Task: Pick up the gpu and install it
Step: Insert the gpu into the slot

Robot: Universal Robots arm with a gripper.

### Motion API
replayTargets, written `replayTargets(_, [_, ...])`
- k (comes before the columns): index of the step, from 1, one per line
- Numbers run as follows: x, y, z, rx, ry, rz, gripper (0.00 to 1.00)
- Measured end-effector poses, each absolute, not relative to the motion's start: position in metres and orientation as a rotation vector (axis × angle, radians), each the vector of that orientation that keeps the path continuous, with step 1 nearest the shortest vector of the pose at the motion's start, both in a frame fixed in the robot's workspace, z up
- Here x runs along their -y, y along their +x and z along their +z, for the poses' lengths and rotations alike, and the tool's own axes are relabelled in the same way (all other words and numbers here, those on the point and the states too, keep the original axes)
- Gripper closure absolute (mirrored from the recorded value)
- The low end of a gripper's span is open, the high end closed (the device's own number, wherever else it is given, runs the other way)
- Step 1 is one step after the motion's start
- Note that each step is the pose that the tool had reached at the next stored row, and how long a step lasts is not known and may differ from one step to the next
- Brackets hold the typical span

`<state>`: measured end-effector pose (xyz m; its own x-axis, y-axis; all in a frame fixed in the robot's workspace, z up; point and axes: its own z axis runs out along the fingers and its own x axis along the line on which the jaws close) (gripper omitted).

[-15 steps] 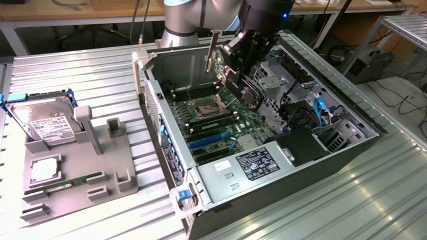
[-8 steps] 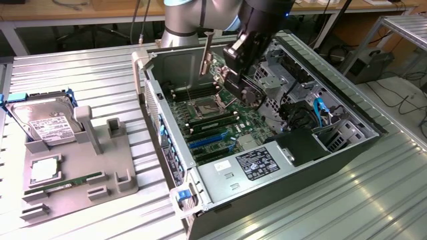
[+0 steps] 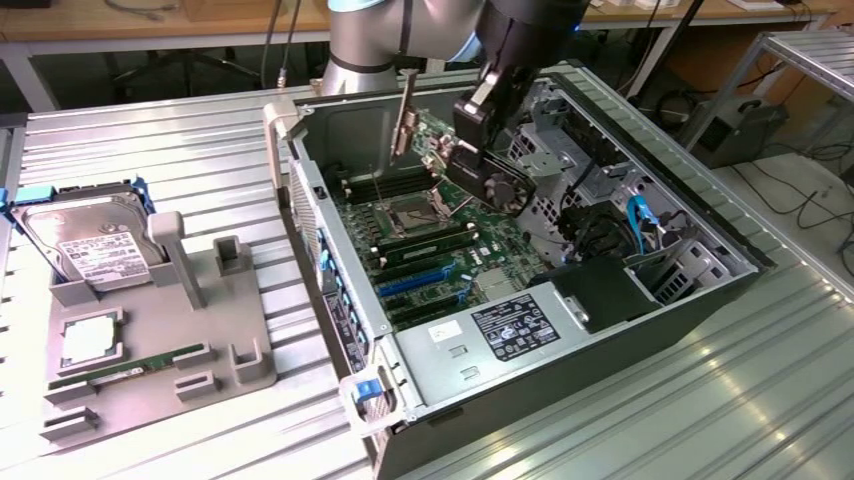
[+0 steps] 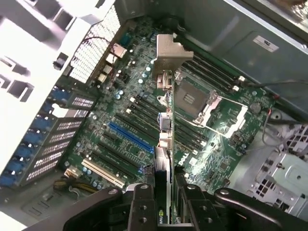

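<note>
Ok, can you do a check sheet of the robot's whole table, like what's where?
Surface: ribbed metal table carrying an open computer case.
Job's things: gpu in the air over the motherboard, not yet in a slot.
Clutter: hard drive and green RAM stick on a grey holder.
Grippers: gripper shut on the gpu's edge.
Cables: blue cable inside the case; black cables on the floor at the exterior view's right.
Surroundings: workbenches behind the table.
</note>
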<state>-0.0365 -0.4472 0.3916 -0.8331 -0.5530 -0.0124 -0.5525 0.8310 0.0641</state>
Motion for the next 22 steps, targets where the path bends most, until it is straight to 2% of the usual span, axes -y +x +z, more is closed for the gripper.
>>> replayTargets(22, [0.4472, -0.0364, 0.3854, 2.628, 1.693, -0.089, 0.74])
